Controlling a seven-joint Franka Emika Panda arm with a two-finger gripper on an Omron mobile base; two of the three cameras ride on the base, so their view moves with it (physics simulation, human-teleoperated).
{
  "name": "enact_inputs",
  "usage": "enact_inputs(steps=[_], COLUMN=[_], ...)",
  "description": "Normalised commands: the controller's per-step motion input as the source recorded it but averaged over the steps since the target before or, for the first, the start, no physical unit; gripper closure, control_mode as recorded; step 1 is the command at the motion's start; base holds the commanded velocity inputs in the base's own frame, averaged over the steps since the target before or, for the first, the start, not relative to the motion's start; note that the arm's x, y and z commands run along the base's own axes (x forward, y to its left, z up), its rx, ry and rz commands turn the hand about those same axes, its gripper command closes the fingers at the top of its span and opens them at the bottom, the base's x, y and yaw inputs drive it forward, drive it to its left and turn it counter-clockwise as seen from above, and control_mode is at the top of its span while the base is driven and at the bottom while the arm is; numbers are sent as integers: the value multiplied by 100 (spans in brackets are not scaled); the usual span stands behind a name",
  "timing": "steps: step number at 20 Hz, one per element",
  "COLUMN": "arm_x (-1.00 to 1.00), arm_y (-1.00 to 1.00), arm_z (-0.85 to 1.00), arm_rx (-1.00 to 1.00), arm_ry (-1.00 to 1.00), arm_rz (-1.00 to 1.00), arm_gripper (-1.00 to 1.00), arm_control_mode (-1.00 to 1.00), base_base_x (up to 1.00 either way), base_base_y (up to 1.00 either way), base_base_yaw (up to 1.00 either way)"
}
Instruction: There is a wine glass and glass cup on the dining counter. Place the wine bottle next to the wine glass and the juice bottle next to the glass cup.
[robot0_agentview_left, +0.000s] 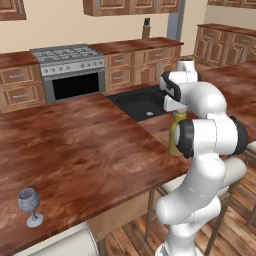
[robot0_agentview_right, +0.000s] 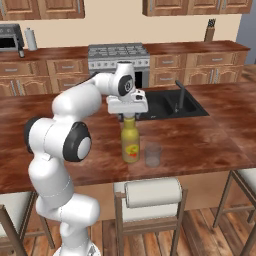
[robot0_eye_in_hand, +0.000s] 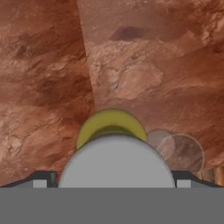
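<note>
Standing upright near the front edge of the dining counter (robot0_agentview_right: 210, 145), the juice bottle (robot0_agentview_right: 130, 142) sits just beside the glass cup (robot0_agentview_right: 153, 154), cup on its right in the right base view. Gripper (robot0_agentview_right: 128, 116) hangs directly over the pale cap, jaws closed on its sides, bottle held by the cap; from the hand view the cap sits between the tips. Bottle looks rigid, smooth, likely a bit slippery, top-heavy if nudged; best hold would be the neck or upper body. Cup is thin glass, fragile, easy to knock. Wine glass (robot0_agentview_left: 29, 206) stands well apart, at the near left corner. Further back: black sink (robot0_agentview_right: 167, 104) set in the wood-grain top, then stove (robot0_agentview_right: 118, 54) and wall cabinets.
</note>
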Motion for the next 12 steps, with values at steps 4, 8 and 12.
enact_inputs(steps=[4, 8, 12], arm_x=[-1, -1, -4], arm_y=[0, 0, 0], arm_z=[14, 19, 25], arm_rx=[0, 0, 0], arm_ry=[-1, -4, -4], arm_rz=[0, 0, 0], arm_gripper=[-100, -100, -100], arm_control_mode=[-100, -100, -100], base_base_x=[0, 0, 0], base_base_y=[0, 0, 0], base_base_yaw=[0, 0, 0])
